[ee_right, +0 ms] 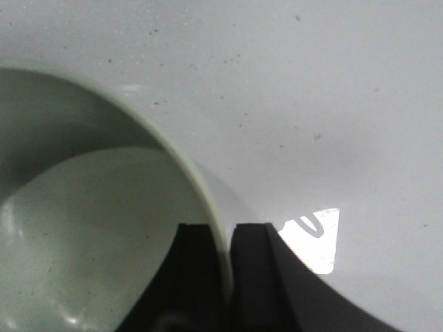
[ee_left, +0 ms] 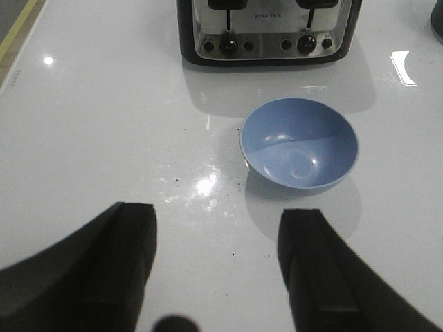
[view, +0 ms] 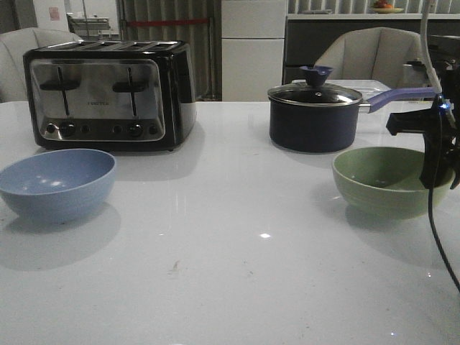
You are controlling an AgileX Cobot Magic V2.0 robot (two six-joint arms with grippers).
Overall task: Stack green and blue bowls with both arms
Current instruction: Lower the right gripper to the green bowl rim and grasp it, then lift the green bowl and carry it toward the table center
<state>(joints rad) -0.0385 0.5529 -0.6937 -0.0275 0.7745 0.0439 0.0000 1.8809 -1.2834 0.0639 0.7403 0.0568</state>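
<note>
The pale green bowl (view: pixel 388 181) sits on the white table at the right. My right gripper (view: pixel 435 172) is shut on its right rim, one finger inside and one outside; the right wrist view shows the rim (ee_right: pixel 201 197) pinched between the fingers (ee_right: pixel 224 232). The light blue bowl (view: pixel 57 182) sits on the table at the left, in front of the toaster. In the left wrist view the blue bowl (ee_left: pixel 299 142) lies ahead of my left gripper (ee_left: pixel 218 225), which is open, empty and above the table, apart from the bowl. The left arm does not show in the front view.
A black and chrome toaster (view: pixel 108 93) stands behind the blue bowl. A dark navy saucepan with glass lid (view: pixel 315 115) stands behind the green bowl, its handle (view: pixel 399 97) pointing right toward my right arm. The white table (view: pixel 230 273) stretches between the bowls.
</note>
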